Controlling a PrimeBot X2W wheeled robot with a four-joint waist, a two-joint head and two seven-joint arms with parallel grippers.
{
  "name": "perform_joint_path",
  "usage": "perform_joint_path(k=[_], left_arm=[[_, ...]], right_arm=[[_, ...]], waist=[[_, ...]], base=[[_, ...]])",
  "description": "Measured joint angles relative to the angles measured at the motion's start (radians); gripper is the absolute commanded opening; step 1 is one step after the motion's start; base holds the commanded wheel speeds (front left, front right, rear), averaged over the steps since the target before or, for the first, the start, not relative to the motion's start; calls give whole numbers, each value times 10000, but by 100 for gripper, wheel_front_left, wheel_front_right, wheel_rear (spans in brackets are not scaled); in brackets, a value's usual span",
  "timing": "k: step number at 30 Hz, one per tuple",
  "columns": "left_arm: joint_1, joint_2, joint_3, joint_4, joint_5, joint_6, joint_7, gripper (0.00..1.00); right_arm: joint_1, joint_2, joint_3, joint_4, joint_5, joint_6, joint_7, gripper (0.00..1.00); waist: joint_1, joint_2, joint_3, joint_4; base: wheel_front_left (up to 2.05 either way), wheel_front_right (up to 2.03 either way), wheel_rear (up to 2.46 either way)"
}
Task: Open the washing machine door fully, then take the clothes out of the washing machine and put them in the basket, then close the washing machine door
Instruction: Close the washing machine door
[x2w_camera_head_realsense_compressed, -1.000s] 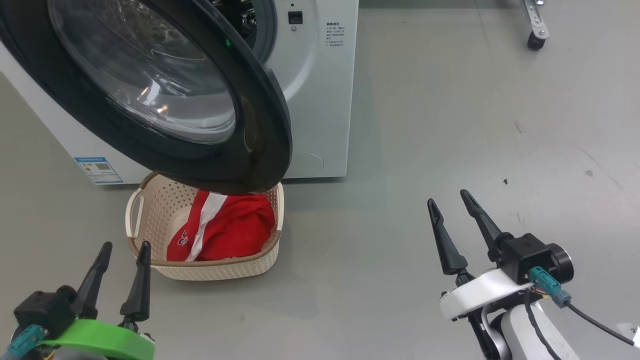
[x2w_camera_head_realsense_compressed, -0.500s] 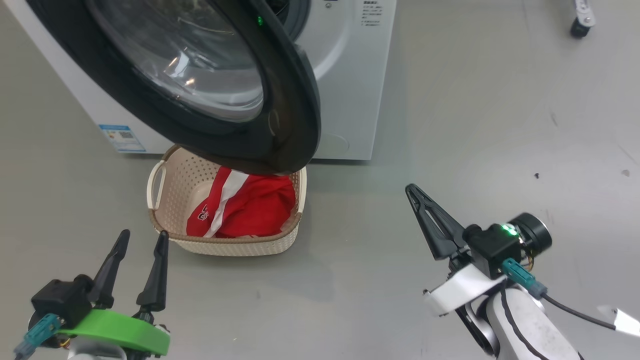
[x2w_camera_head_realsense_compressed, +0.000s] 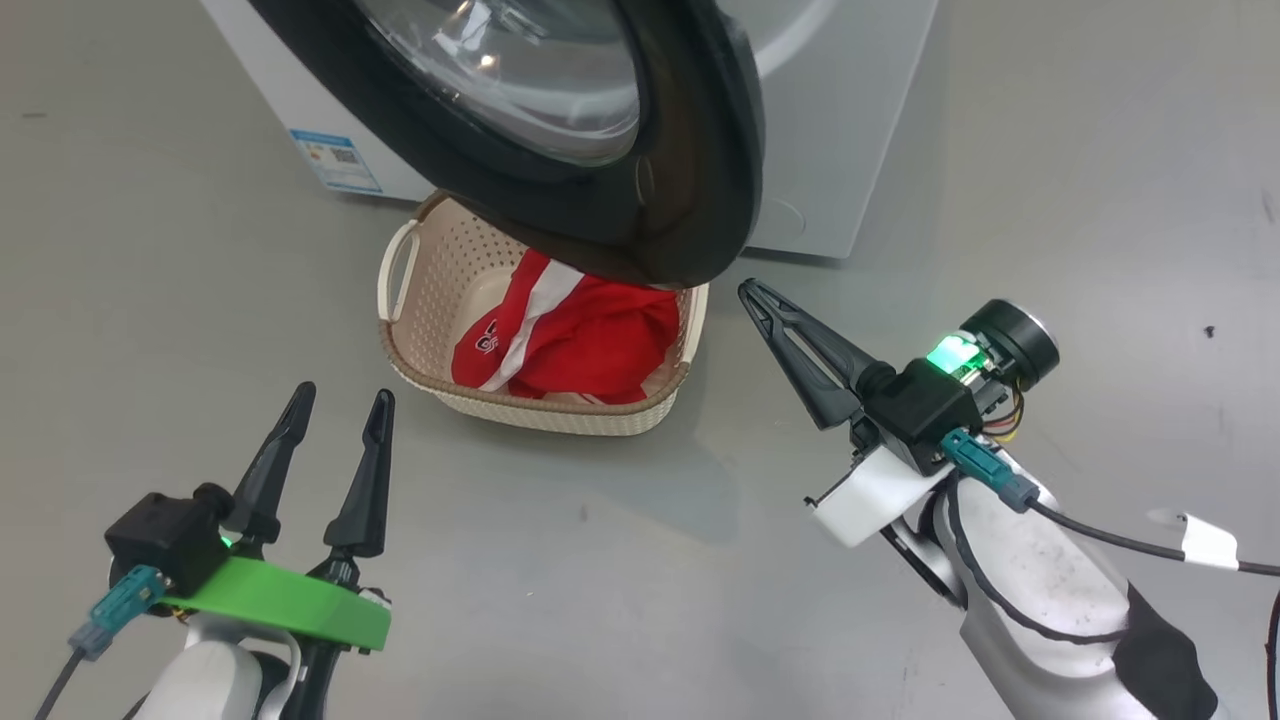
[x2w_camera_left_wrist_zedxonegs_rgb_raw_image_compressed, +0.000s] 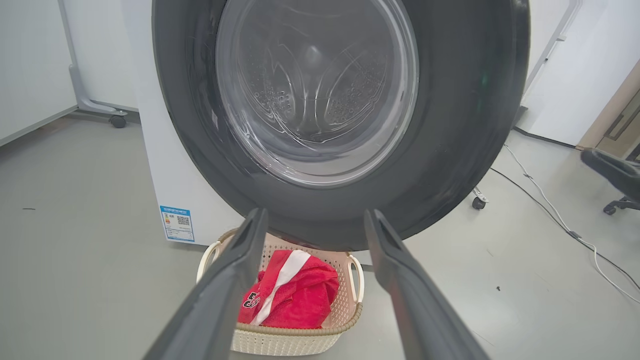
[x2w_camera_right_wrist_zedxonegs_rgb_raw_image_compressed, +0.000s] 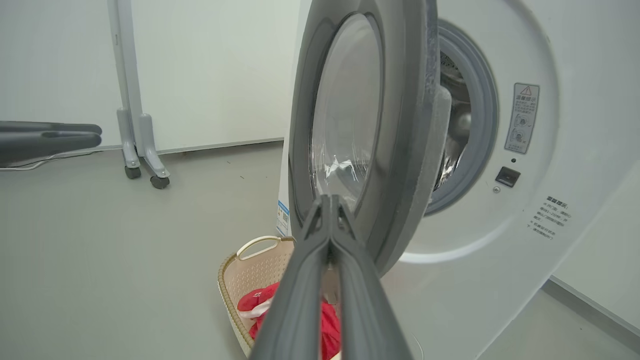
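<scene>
Under the swung-out washing machine door (x2w_camera_head_realsense_compressed: 700, 170), the basket (x2w_camera_head_realsense_compressed: 545, 412) sits on the floor (x2w_camera_head_realsense_compressed: 1050, 200) just in front of the washing machine (x2w_camera_head_realsense_compressed: 850, 150). In the head view the door's black rim covers the basket's far edge, and the door's top is cut off by the frame. The clothes (x2w_camera_head_realsense_compressed: 590, 345) are piled in the basket, red with a white stripe, plus some lettering that includes a 5. From the right wrist view the door is edge-on, so only a slice of the grey-ringed port (x2w_camera_right_wrist_zedxonegs_rgb_raw_image_compressed: 487, 115) peeks out behind it. The left hand (x2w_camera_head_realsense_compressed: 343, 392) hovers near the basket with its fingers spread and nothing between them. The right hand (x2w_camera_head_realsense_compressed: 750, 290) has its fingers pressed together, empty, pointing at the door's lower edge. Can't really tell how close it is.
</scene>
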Motion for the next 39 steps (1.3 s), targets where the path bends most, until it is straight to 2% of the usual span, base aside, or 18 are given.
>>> perform_joint_path(k=[11,20,27,39], left_arm=[[-575,-374,-100,98,-119,0,0,100],[-798,-495,21,151,-178,0,0,100],[-918,-583,65,307,-178,0,0,100],[-1173,-665,56,328,-211,0,0,100]], right_arm=[[-1379,-307,-46,826,-71,0,0,0],[-2030,-376,-454,1237,127,0,0,0],[-2348,-430,-702,1444,209,0,0,0],[-2865,-591,-1103,1528,209,-12,0,0]], waist=[[0,0,923,1190],[0,0,1558,1731],[0,0,1866,1907],[0,0,2193,1831]], base=[[0,0,0],[0,0,0],[0,0,0],[0,0,0]])
